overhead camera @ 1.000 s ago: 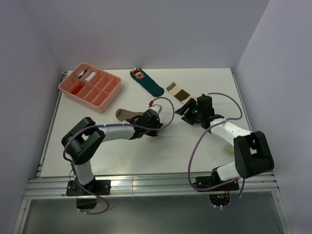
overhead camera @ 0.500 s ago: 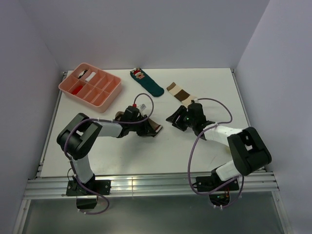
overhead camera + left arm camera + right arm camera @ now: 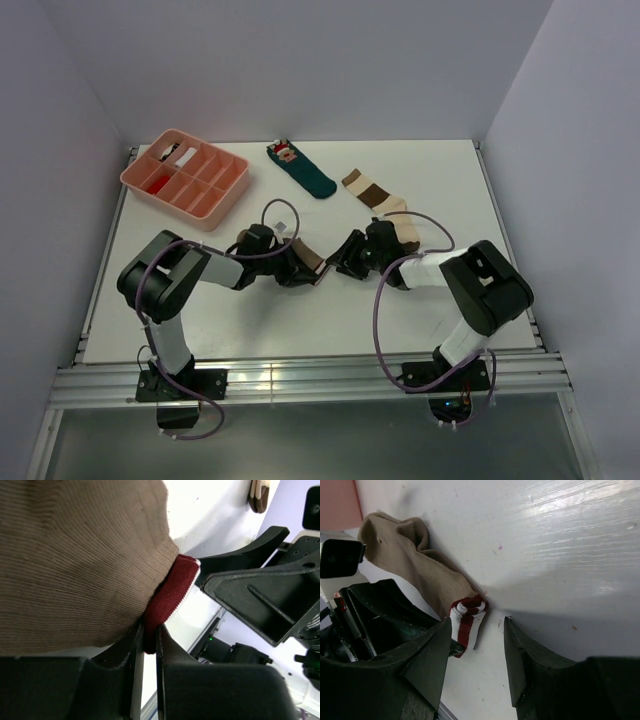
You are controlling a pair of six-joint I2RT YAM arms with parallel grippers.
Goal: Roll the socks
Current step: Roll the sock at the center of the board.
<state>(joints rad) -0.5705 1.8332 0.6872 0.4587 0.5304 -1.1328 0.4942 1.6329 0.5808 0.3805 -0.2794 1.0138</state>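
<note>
- One white table (image 3: 200,330) carries everything, with a pink compartment tray (image 3: 165,205) standing at its far left.
- Both arms reach in to the middle of the table.
  - The left gripper (image 3: 149,630) has its fingers pressed almost together, pinching the red cuff (image 3: 172,590) of the tan sock (image 3: 415,565).
  - The right gripper (image 3: 477,630) stands wide apart with nothing in it, its fingers either side of that cuff and just short of it.
- The tan sock lies slack and creased on the table between the two grippers, a little left of centre. It looks like a light, limp ribbed knit. I judge it will bunch at any push and offer no resistance, so rolling it calls for one end pinned while the other is turned over.
- The banded sock (image 3: 385,205) lies flat to the far right of the grippers, apart from them and held by neither. It is likely just as soft.
- The teal sock (image 3: 305,172) lies at the far centre and is part of the job too.
- The cuff has a doubled hem, red with a white edge. It seems the thickest and firmest part of the sock — the sound place to take hold.
</note>
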